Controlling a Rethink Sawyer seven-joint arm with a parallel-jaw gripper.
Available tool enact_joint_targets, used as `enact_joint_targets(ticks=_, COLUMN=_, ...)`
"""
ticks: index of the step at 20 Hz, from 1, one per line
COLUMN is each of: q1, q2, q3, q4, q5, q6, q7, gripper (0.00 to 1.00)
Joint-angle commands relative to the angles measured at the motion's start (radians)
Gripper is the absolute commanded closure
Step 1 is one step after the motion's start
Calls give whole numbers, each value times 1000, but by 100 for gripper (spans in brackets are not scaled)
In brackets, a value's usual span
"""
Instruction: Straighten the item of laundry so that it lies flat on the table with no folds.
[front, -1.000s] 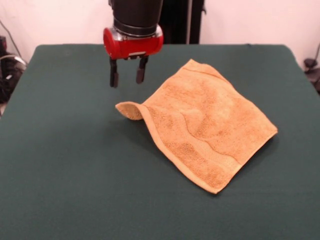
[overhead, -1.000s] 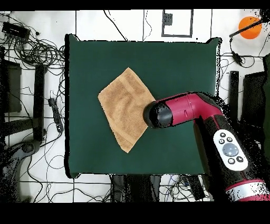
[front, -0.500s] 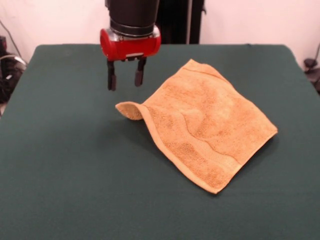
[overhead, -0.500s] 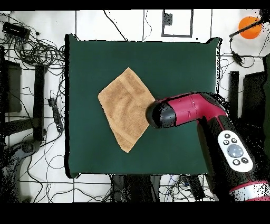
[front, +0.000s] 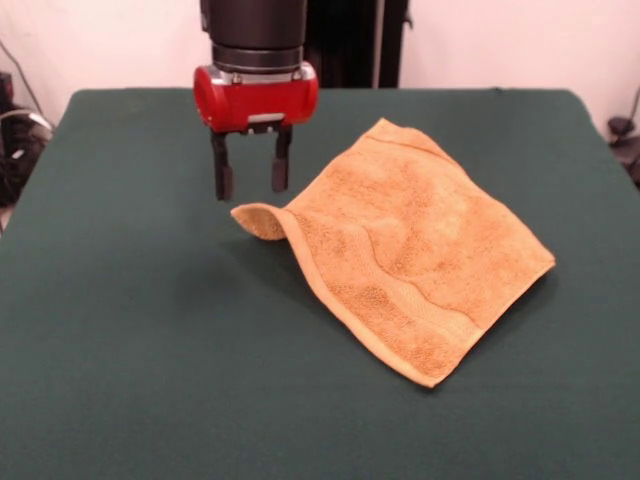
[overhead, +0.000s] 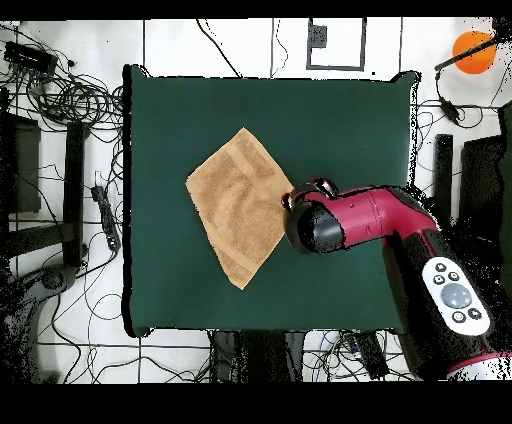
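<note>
Your two dark jaws stand apart with a clear gap between them and nothing held. The black two-finger gripper (front: 250, 175) under the red collar points straight down and hangs above the large dark green cloth-topped table (front: 130, 330), tips off the surface. In the front view, the curled corner of the small golden-orange terry-cloth towel (front: 415, 250) lies just below the gripper, at about 5 o'clock from the fingertips and apart from them.

That corner is folded over on itself and forms a small raised lip, with the hem turned upward. From it a soft ridge runs along the towel's edge toward 5 o'clock. The rest of the towel lies spread as a diamond on the table, one corner at 12 o'clock, one at 3 o'clock, one at 6 o'clock. A woven band stripe crosses it near the lower edge.

In the overhead view, the towel (overhead: 238, 205) sits left of the table's (overhead: 340, 120) centre, and the red and black arm (overhead: 385, 225) reaches in from 4 o'clock, its head covering the towel's 3 o'clock corner. Cables litter the floor around the table.
</note>
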Motion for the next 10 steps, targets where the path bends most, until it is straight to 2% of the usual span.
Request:
enact_joint_targets(ticks=1, q1=28, q2=29, q3=65, q4=104, q5=-37, q6=-63, q7=-56, gripper=0)
enact_joint_targets(ticks=7, q1=38, q2=30, q3=53, q4=98, q5=-38, q6=-61, q7=-66, gripper=0)
enact_joint_targets(ticks=10, q1=63, q2=35, q3=42, q4=64, q5=-6, q6=98, q7=-140, gripper=0)
